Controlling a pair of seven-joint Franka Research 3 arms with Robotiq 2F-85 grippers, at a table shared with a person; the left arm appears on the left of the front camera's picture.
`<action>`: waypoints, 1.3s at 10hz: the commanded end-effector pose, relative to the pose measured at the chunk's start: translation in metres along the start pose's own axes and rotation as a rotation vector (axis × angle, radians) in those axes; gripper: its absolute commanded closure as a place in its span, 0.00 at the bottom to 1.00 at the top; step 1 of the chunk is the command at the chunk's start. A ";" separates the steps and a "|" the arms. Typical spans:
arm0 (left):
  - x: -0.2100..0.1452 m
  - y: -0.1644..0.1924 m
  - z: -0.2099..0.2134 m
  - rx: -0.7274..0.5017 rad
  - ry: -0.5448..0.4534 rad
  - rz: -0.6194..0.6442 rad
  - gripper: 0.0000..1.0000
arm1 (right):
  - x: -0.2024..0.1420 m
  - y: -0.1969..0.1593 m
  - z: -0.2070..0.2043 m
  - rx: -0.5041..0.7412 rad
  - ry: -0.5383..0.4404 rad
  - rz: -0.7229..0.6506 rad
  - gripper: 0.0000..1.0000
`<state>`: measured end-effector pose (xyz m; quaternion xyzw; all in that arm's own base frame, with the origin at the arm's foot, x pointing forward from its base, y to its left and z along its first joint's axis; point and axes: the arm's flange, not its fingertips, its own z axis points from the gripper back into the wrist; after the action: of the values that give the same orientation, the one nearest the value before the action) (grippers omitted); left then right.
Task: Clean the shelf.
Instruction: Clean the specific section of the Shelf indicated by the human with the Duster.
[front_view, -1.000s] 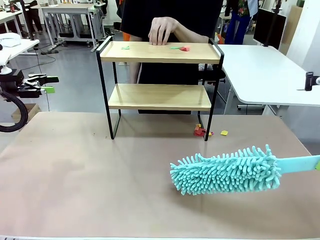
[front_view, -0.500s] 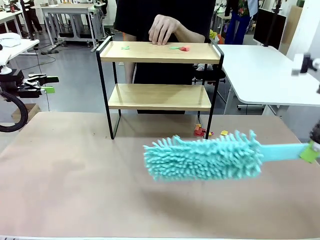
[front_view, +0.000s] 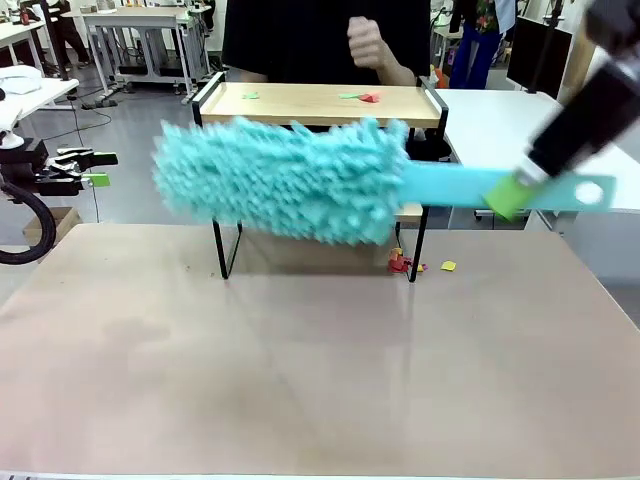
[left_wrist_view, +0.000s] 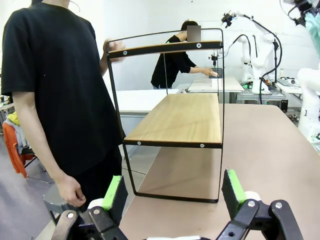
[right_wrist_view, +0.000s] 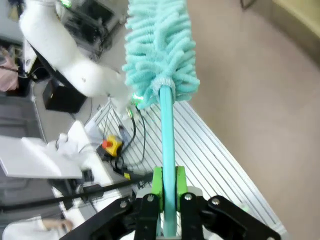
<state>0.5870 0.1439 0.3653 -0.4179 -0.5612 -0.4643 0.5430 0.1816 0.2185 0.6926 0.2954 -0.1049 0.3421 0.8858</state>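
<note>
The shelf (front_view: 320, 104) stands at the table's far side, with two wooden boards in a black frame. Green and red scraps (front_view: 364, 97) lie on its top board. A fluffy teal duster (front_view: 285, 180), blurred by motion, hangs in the air in front of the shelf and hides most of the lower board. My right gripper (front_view: 508, 196) is shut on its flat teal handle (right_wrist_view: 167, 150), and the duster head (right_wrist_view: 157, 45) points away from it. My left gripper (left_wrist_view: 172, 192) is open, off the table's left edge, facing the shelf (left_wrist_view: 175, 120) end-on.
A person (front_view: 320, 35) stands behind the shelf with one hand (front_view: 368, 44) raised above the top board. Red scraps (front_view: 400, 263) and a yellow scrap (front_view: 448, 266) lie on the brown table (front_view: 300, 360) by the shelf's right leg. A white table (front_view: 520, 140) stands at the right.
The duster has risen higher and swung left, up in front of the shelf. The person's hand has lifted off the top board. The left arm has not moved.
</note>
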 end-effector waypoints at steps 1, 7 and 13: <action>0.002 -0.002 0.000 -0.005 0.007 -0.012 0.00 | 0.054 0.033 -0.007 -0.056 -0.124 -0.074 0.87; 0.002 -0.002 0.000 -0.005 0.007 -0.012 0.00 | 0.202 0.076 -0.070 -0.133 -0.412 -0.347 0.87; 0.002 -0.002 0.000 -0.005 0.007 -0.012 0.00 | 0.233 0.037 -0.107 -0.221 -0.498 -0.385 0.87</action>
<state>0.5871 0.1441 0.3646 -0.4181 -0.5610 -0.4639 0.5434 0.3421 0.4336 0.7120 0.2903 -0.2985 0.0580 0.9073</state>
